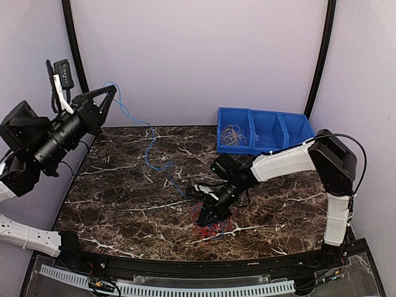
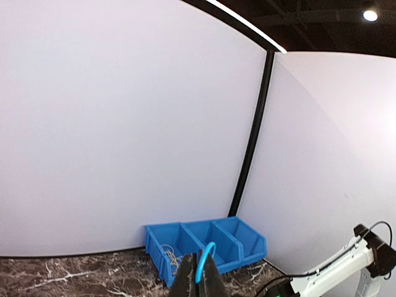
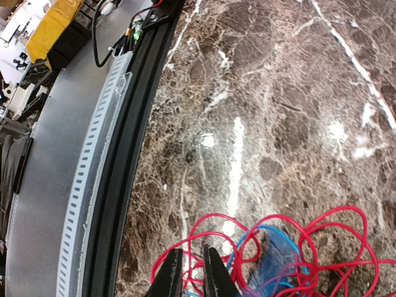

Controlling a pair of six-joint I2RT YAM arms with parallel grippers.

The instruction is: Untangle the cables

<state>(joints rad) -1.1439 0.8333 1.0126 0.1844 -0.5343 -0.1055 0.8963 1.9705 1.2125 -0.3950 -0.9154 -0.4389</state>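
Top external: left gripper [image 1: 110,91] is held high, blue cable [image 1: 151,164] strung from it down to tangle [image 1: 213,228] on table [image 1: 124,198]. Left wrist: jaws are clamped on blue cable. Right wrist: right gripper [image 3: 189,263] is seen nearly closed among red loops [image 3: 322,247]; grip can't be told.

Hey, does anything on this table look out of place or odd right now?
One thing: the blue cable is strung through the air, pinched in the raised left end effector and sloping down toward the red tangle on the table. Otherwise nothing looks spilled or damaged.
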